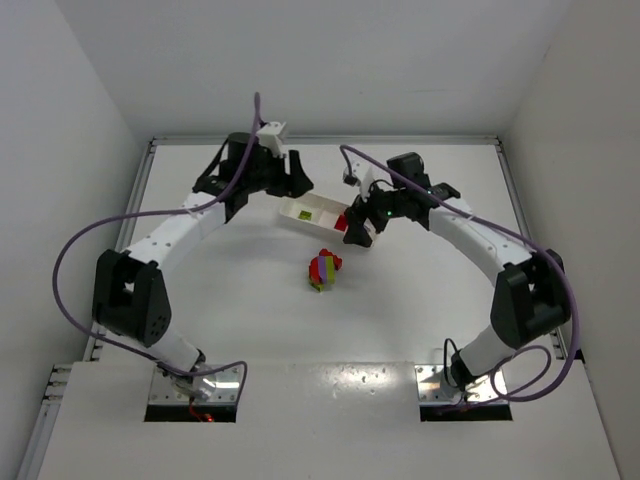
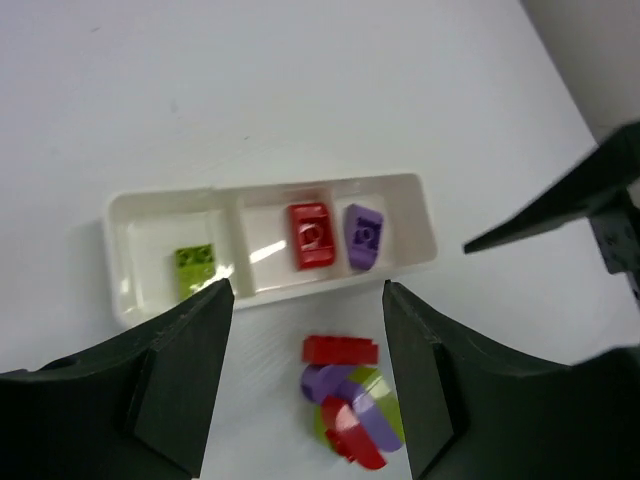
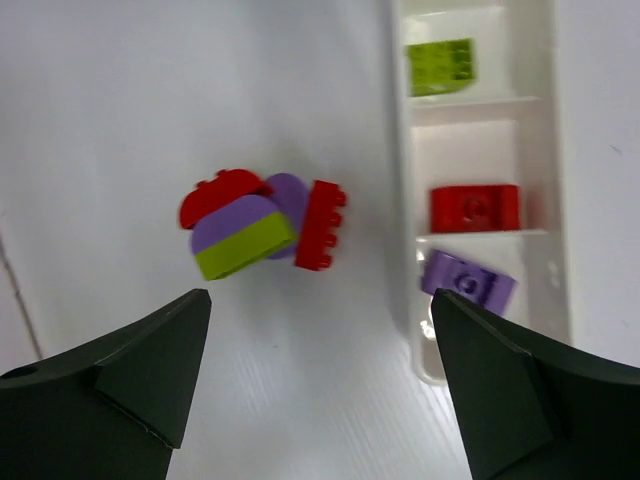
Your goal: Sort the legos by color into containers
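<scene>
Holding yellow-green brick (image 2: 195, 265), red brick (image 2: 311, 236) and purple brick (image 2: 363, 238) in separate compartments, white tray (image 2: 270, 191) sits toward the table's (image 1: 420, 300) far edge. Loose legos (image 1: 323, 270) clustered mid-table, near it; left gripper (image 2: 303, 295) and right gripper (image 3: 320, 300) spread, empty.

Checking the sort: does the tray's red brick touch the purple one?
Apart. Right wrist view: the red brick and purple brick lie in separate compartments, a divider wall between them.
</scene>
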